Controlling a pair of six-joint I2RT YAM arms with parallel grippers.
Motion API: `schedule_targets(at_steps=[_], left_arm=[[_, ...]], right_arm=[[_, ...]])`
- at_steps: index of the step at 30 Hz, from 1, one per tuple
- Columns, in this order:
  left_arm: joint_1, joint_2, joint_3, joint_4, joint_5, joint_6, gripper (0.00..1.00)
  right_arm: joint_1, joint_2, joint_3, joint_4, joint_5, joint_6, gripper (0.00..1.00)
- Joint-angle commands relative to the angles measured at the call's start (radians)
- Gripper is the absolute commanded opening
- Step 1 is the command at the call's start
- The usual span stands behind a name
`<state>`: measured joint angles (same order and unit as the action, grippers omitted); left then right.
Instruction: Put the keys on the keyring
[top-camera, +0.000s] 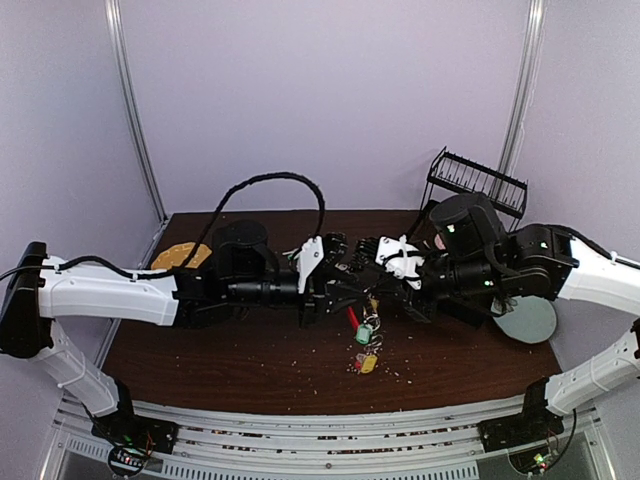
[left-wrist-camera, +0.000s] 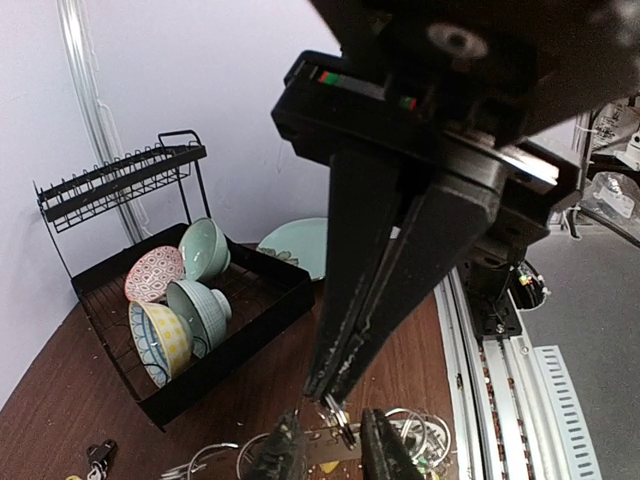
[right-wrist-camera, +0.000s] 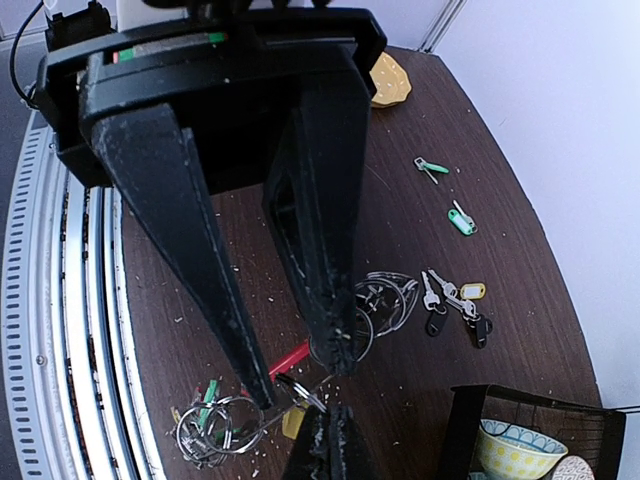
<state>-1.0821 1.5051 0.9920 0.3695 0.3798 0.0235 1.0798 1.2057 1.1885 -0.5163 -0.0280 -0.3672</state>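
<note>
Keys (right-wrist-camera: 460, 220) tagged green lie loose in right-wrist view.

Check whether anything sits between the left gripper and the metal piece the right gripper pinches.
Nothing visible does. The right gripper's shut tips hold the metal piece in the gap between the left gripper's open fingers, with only air either side. Whether it is a key or ring wire, I cannot tell.

Overhead from behind, wrist views close — both sharing table (top-camera: 200, 350)
</note>
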Motion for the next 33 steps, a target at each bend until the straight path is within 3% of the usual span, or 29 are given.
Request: schedule_targets(at_steps=[1, 6, 11, 15, 17, 20, 23, 28, 33], left_arm=[[-0.008, 0.029, 0.041, 0.032, -0.039, -0.005, 0.22], [-0.016, 0.038, 0.052, 0.019, -0.07, 0.01, 0.14], [-0.017, 0.031, 0.045, 0.022, -0.075, 0.014, 0.0], [-0.018, 0.014, 0.002, 0.088, -0.065, 0.015, 0.0], [-0.018, -0.026, -0.067, 0.207, -0.05, 0.006, 0.0], [-0.018, -0.049, -0.129, 0.34, -0.029, 0.001, 0.0], [-0.018, -0.045, -0.139, 0.389, 0.041, 0.018, 0.0], [-0.018, -0.051, -0.161, 0.459, 0.086, 0.027, 0.0], [-0.018, -0.059, -0.161, 0.468, 0.092, 0.033, 0.0]], right_arm=[[0.004, -0.001, -0.001, 0.047, 0.003, 0.01, 0.0], [0.005, -0.006, -0.003, 0.045, -0.012, 0.009, 0.0], [0.005, -0.009, -0.004, 0.036, -0.022, 0.008, 0.0], [0.002, -0.038, -0.031, 0.078, -0.044, 0.029, 0.0], [-0.022, -0.088, -0.086, 0.15, -0.069, 0.036, 0.12], [-0.098, -0.162, -0.166, 0.231, -0.282, 0.049, 0.27], [-0.167, -0.197, -0.214, 0.31, -0.483, 0.086, 0.33], [-0.233, -0.169, -0.241, 0.384, -0.695, 0.114, 0.29], [-0.233, -0.126, -0.222, 0.372, -0.724, 0.112, 0.26]])
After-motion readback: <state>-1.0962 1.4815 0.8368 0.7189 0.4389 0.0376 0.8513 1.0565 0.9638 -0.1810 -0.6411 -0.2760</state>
